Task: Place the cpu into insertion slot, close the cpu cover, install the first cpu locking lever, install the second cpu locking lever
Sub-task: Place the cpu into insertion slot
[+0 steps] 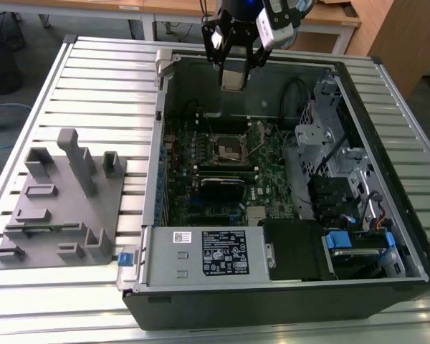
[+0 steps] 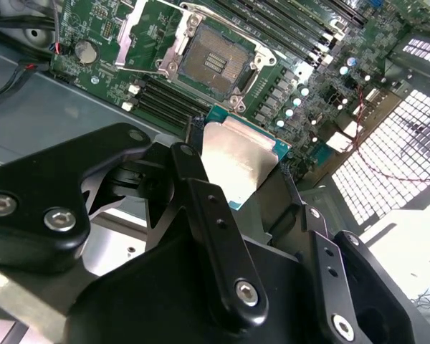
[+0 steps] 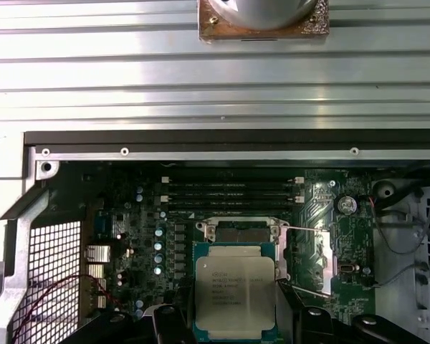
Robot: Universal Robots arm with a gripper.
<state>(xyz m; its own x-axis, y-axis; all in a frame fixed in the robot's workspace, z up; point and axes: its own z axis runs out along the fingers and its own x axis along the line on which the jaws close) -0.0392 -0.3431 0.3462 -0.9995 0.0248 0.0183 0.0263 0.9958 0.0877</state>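
Observation:
My gripper (image 1: pixel 233 74) hangs above the far wall of the open computer case, shut on the cpu (image 1: pixel 233 79), a small silver-topped square chip. In both wrist views the cpu (image 2: pixel 236 159) (image 3: pixel 233 290) sits clamped by its edges between the two black fingers (image 2: pixel 201 208). The insertion slot (image 1: pixel 228 149) lies below on the green motherboard, uncovered, its dark contact field showing (image 2: pixel 211 61). The cpu partly hides the insertion slot (image 3: pixel 240 233) in the first wrist view. The cpu cover (image 2: pixel 135 34) stands swung open beside the slot. Thin lever rods (image 3: pixel 308 229) stick out beside the socket.
A power supply box (image 1: pixel 222 252) with a white label fills the case's near side. Drive cages and cables (image 1: pixel 333 154) crowd the exterior view's right. Black memory slots (image 1: pixel 222 170) run beside the socket. A grey fixture plate (image 1: pixel 57 208) rests on the slatted table (image 1: pixel 107 86).

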